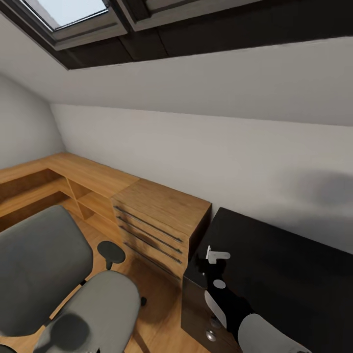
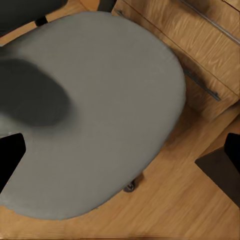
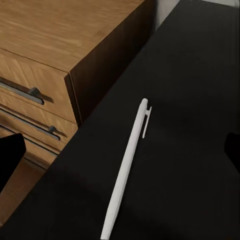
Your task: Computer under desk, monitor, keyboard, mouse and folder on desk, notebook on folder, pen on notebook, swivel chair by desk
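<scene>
Under a sloped white ceiling with a dark-framed skylight (image 1: 73, 12), room is a narrow attic corner; white wall runs behind everything. Floor (image 2: 175, 200) is warm wood plank.

Black surface (image 1: 284, 264) sits at lower right of head view, its end butted just beside a light-wood drawer unit (image 1: 162, 220) with long bar handles. A low light-wood shelf unit (image 1: 59, 181) continues from the drawers along the wall into the corner.

Pen (image 3: 127, 167), slim and white, lies flat on the black surface near the end next to the drawer unit, clip out to the side, resting alone on the dark top.

Swivel chair (image 1: 44, 269): grey padded back and seat, round black armrest, standing on the wood floor near the drawer unit. Seat (image 2: 95, 110) is bare grey with a dark shadow patch.

Left end effector: dark finger edges at frame sides, spread apart, gripping nothing. Right end effector: likewise spread, above the pen, not touching it.
</scene>
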You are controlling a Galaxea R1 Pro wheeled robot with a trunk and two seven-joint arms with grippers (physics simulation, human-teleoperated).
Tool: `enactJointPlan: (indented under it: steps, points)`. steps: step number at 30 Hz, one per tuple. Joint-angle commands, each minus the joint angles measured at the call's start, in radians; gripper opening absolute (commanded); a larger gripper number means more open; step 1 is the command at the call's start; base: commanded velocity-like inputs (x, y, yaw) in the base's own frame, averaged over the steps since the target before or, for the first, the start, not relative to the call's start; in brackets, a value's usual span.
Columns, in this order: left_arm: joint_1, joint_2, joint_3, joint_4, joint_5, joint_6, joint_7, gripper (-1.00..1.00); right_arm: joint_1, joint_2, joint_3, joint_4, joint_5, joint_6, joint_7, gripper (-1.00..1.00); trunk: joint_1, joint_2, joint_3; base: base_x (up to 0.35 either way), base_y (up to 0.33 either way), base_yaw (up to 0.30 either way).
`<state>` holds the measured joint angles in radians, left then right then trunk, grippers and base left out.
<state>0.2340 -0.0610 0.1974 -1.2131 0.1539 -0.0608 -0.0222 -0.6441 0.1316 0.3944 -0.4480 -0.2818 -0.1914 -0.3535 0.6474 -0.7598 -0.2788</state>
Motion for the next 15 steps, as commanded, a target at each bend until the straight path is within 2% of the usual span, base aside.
enactJointPlan:
  steps: [1, 4, 8, 15]
  points:
    - [0.0, -0.006, 0.007, 0.005, 0.008, -0.002, -0.002, 1.0, -0.001, -0.006, 0.002, -0.005, -0.016, 0.0, -0.006, 1.0, 0.004, -0.008, -0.004, 0.0, 0.0, 0.0]
    - [0.001, -0.017, 0.003, 0.003, 0.007, -0.002, -0.002, 1.0, 0.0, 0.002, -0.003, -0.001, -0.008, 0.016, -0.008, 1.0, 0.016, -0.029, -0.014, 0.0, 0.0, 0.0]
    - [0.001, -0.027, 0.001, -0.002, 0.006, -0.002, -0.002, 1.0, 0.001, -0.016, 0.014, 0.022, -0.002, -0.007, -0.008, 1.0, 0.031, -0.057, -0.026, 0.0, 0.0, 0.0]
    - [0.001, -0.028, 0.0, -0.002, 0.006, -0.002, -0.002, 1.0, 0.001, -0.022, 0.017, 0.034, -0.001, -0.046, -0.007, 1.0, 0.058, -0.106, -0.048, 0.0, 0.0, 0.0]
